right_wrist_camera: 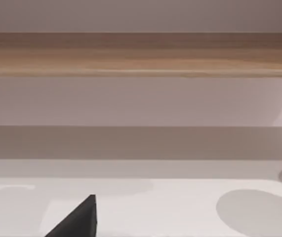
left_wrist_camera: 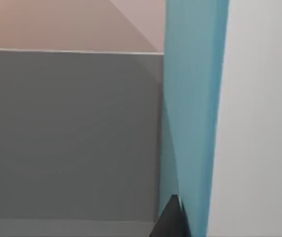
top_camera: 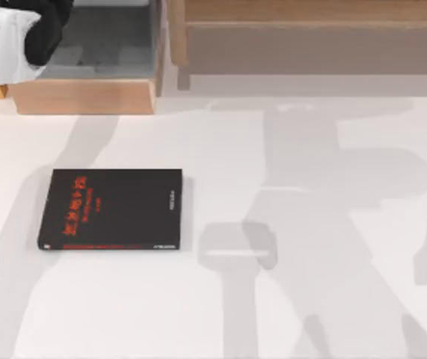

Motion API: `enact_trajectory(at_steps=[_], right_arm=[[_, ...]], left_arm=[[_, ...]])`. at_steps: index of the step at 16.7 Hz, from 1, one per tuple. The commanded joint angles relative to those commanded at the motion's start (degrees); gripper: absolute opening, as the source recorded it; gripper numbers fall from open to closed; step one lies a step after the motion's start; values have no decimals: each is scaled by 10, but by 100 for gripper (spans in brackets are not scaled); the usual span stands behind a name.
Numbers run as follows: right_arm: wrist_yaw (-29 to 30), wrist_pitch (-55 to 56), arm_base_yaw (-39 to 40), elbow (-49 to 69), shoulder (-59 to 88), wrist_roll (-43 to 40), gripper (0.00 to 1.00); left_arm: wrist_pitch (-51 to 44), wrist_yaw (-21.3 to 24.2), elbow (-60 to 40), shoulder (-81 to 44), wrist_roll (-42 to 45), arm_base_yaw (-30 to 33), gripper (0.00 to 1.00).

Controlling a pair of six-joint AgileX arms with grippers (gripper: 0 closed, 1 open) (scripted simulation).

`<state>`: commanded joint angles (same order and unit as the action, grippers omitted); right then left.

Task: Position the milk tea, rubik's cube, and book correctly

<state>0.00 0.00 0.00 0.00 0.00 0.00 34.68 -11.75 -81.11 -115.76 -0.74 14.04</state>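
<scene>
While the book [top_camera: 112,209] lies flat on the white worktop [top_camera: 310,314], black cover with red characters up, toward the left side and well apart from the wooden shelf unit [top_camera: 310,37] along the far edge, we judge the task far from finished: this book is not yet placed anywhere but the open worktop. Our left arm [top_camera: 19,37] reaches into the top-left corner over a wooden box with a grey floor [top_camera: 108,45]. In the left wrist view a tall light-blue panel [left_wrist_camera: 192,113] stands upright beside a grey wall, perhaps a second book already set on edge, though we cannot be sure. We cannot tell whether the left tool or the right tool is open or closed. Of milk tea and cube we can judge nothing here.
</scene>
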Motion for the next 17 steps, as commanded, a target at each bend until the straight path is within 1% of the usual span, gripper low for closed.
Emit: enact_trajectory(at_steps=[17], right_arm=[[0, 0, 0, 0, 0, 0, 100]], left_arm=[[-12, -3, 16, 28, 1, 4, 0]])
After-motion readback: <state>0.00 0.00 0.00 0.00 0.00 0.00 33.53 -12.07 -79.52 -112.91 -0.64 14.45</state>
